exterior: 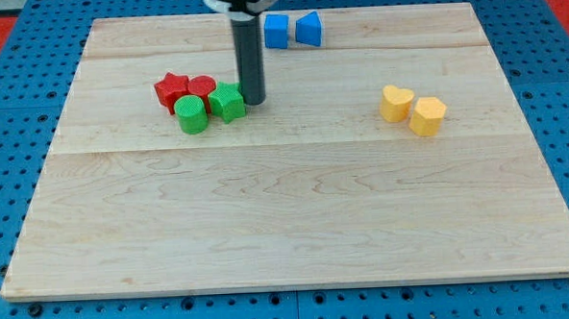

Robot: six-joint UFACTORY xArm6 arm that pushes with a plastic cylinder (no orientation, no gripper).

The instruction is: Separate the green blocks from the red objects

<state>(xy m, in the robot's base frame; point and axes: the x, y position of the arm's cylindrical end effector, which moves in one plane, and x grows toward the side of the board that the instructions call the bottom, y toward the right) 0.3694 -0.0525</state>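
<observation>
I am looking through the one camera view, and my tip (254,101) is resting on the desk (297,217) just to the view's right of the green star-like block (228,102), touching it or nearly so. There are no fingers on this arm at all, only the straight dark rod, so nothing is opening, closing or holding anything. The four task pieces are sitting bunched together in the upper left part of the desk: the red star (171,89) is lying at the view's left, the red rounded block (202,87) is beside it, the green cylinder (192,114) is sitting just below them, and the green star-like block is pressing against the red rounded block's lower right. Well apart, two blue blocks (292,30) are lying near the view's top edge and two yellow blocks (412,110) are lying at the view's right. I am judging the separation as not yet done, since greens and reds are touching. The risk I am seeing is the direction of my push: from this side, driving toward the view's left would be shoving the green block deeper into the reds and dragging the whole cluster along. A glancing contact could also be spinning the green block off my tip.
</observation>
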